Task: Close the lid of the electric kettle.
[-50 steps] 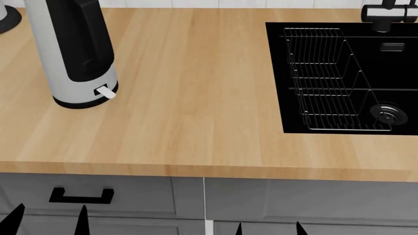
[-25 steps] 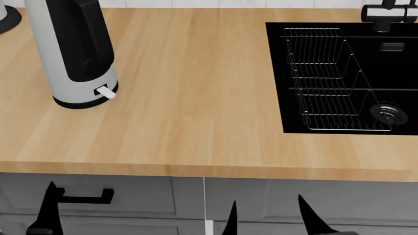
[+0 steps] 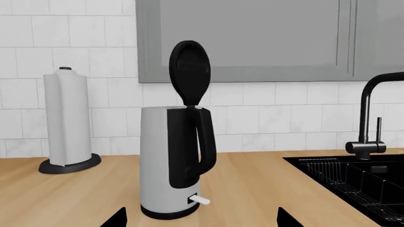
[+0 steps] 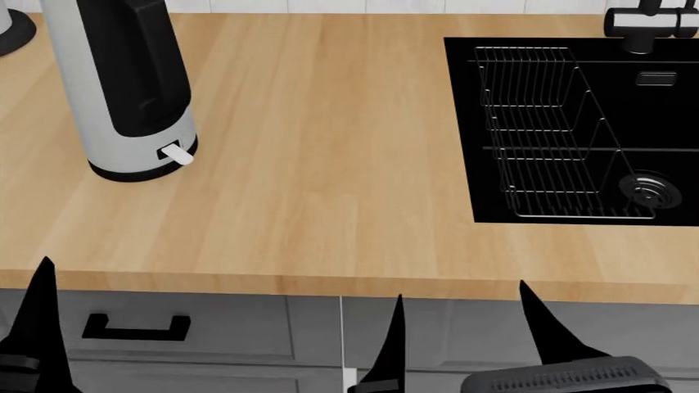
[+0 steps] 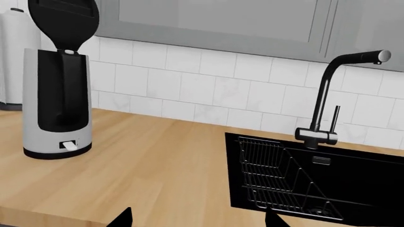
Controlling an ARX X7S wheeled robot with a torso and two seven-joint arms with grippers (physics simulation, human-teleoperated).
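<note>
The electric kettle (image 3: pixel 158 165) is a tall light-grey cylinder with a black handle panel and a small white lever. It stands on the wooden counter, at the far left in the head view (image 4: pixel 82 98) and also in the right wrist view (image 5: pixel 30 94). Its round black lid (image 3: pixel 189 71) stands upright, open, above the handle (image 5: pixel 63 21); the head view cuts it off. My left gripper (image 3: pixel 202 220) is open and empty, in front of the kettle and apart from it. My right gripper (image 5: pixel 198 218) is open and empty, at the counter's front edge (image 4: pixel 464 340).
A white paper towel roll (image 3: pixel 66 123) on a black round base stands left of the kettle by the tiled wall. A black sink (image 4: pixel 666 131) with a wire rack (image 4: pixel 546 123) and a black faucet (image 5: pixel 328 94) lies at the right. Grey drawers with a black handle (image 4: pixel 137 327) are below.
Both grippers have risen in the head view, from below the drawer fronts up toward the counter's front edge. The kettle and its lid have not moved.
</note>
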